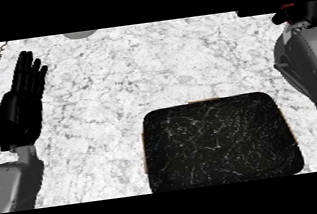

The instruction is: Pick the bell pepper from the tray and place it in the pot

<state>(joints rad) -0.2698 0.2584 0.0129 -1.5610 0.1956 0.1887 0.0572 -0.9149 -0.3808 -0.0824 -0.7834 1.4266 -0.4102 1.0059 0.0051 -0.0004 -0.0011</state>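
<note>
Oddly, my right hand [292, 12] sits far up at the worktop's [148, 65] right edge, a red glimpse inside; finger state unclear. Tray [218, 141] lies bare; left hand [22, 96] rests open.

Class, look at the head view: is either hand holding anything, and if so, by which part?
The left hand is open, fingers up, and holds nothing. The right hand reaches to the top edge with something red by it; whether it holds that cannot be told. The tray has nothing on it.
</note>
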